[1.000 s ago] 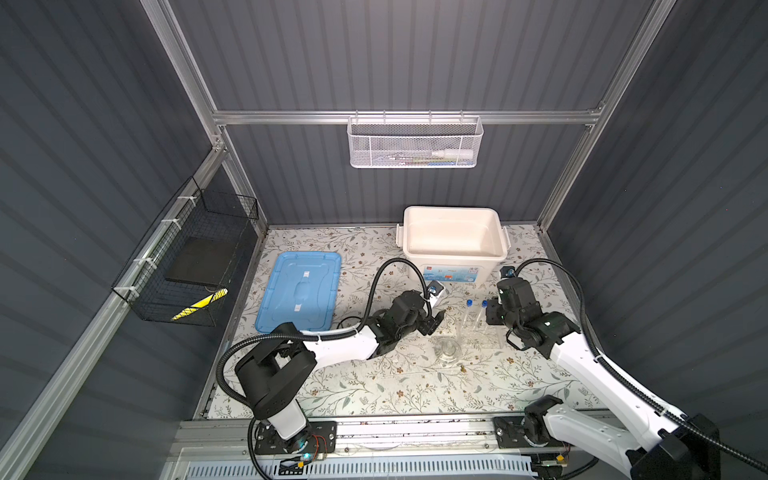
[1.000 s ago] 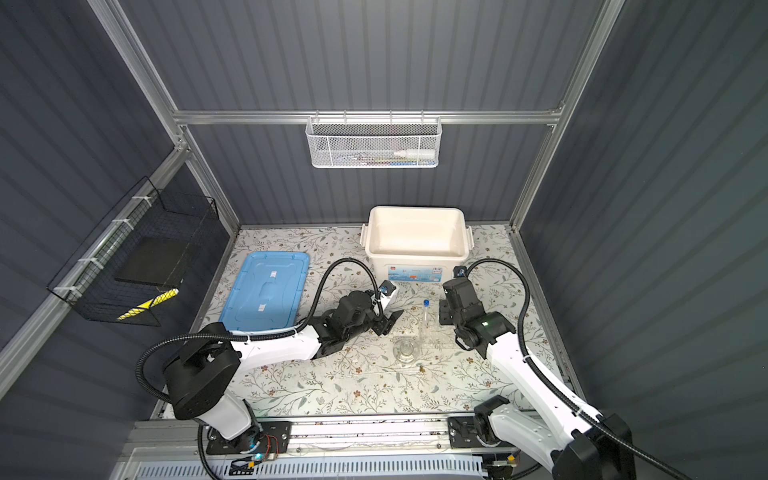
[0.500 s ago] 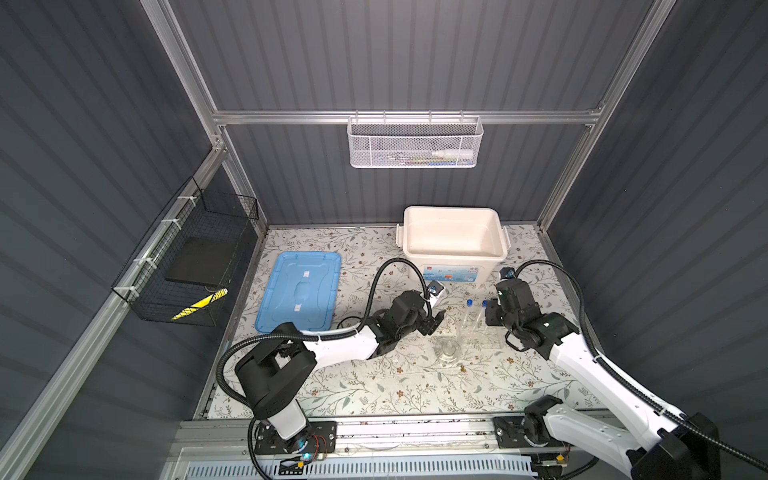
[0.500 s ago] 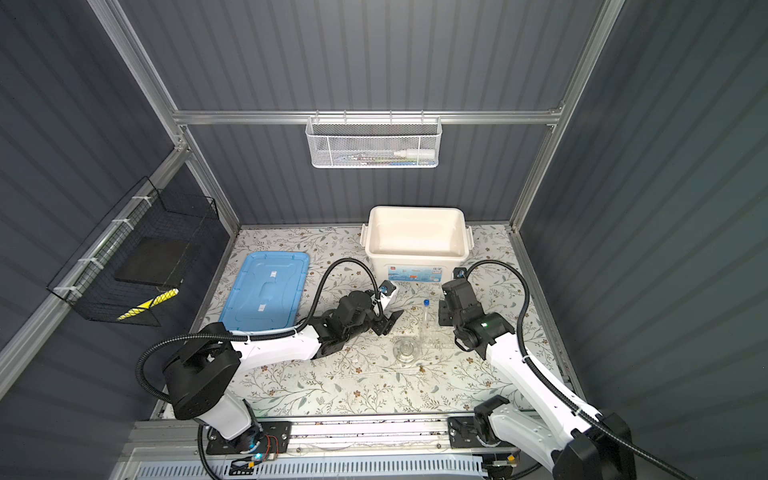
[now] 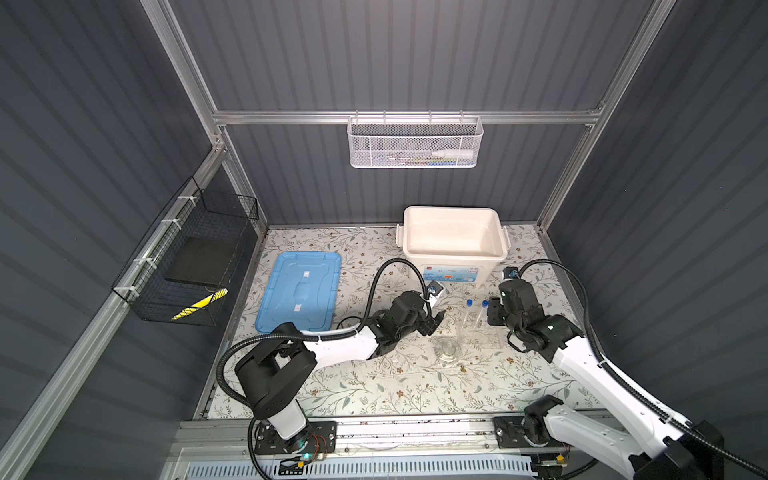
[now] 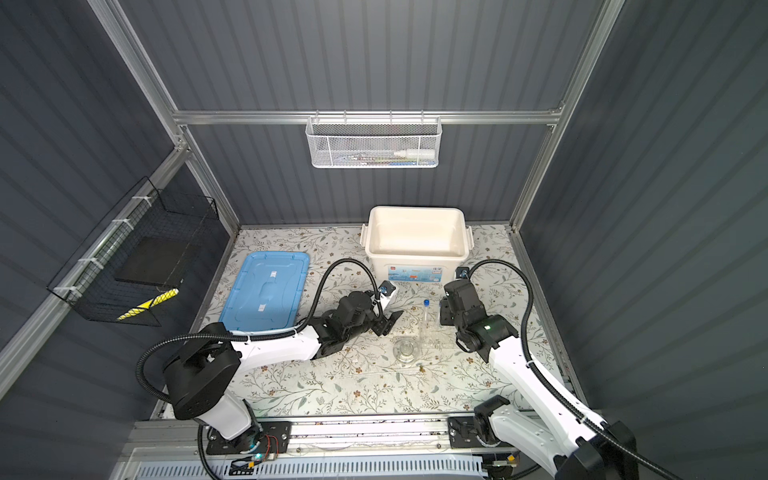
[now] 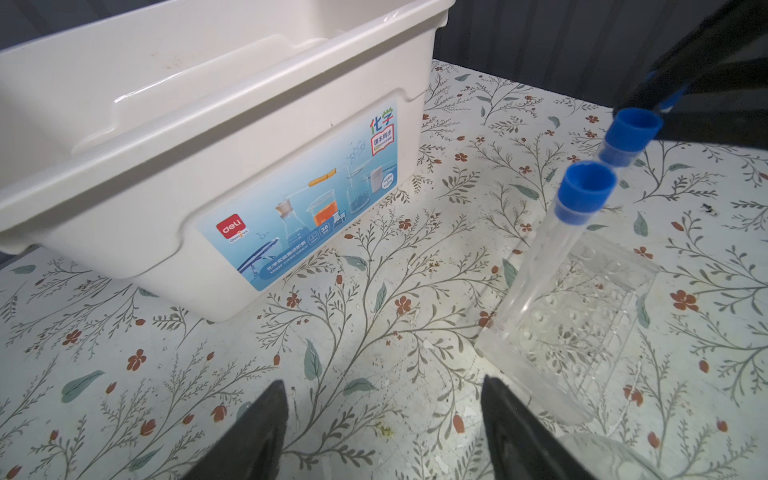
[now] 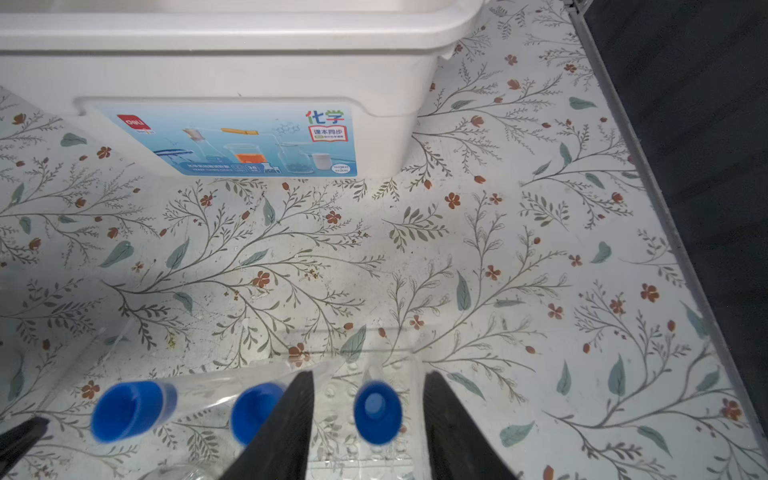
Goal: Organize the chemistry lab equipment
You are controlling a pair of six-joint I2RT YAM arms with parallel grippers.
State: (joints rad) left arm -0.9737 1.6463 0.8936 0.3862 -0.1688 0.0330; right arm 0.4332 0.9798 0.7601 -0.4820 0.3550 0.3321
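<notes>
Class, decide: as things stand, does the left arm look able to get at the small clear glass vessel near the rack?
Probably yes. The left end effector hangs open right beside the vessel, only bare mat between them; the rack stands off to one side.

I see my right pincer (image 8: 369, 376) spread above the floral desk (image 8: 498, 249), its black fingers (image 8: 286, 424) flanking one blue-capped test tube (image 8: 377, 411), with a gap on either side. The clear rack (image 8: 340, 386) shows faintly beneath. A second tube (image 8: 253, 409) sits partly behind a finger, and a third tube (image 8: 129, 409) leans past it. The white bin (image 8: 249, 62) stands beyond.
</notes>
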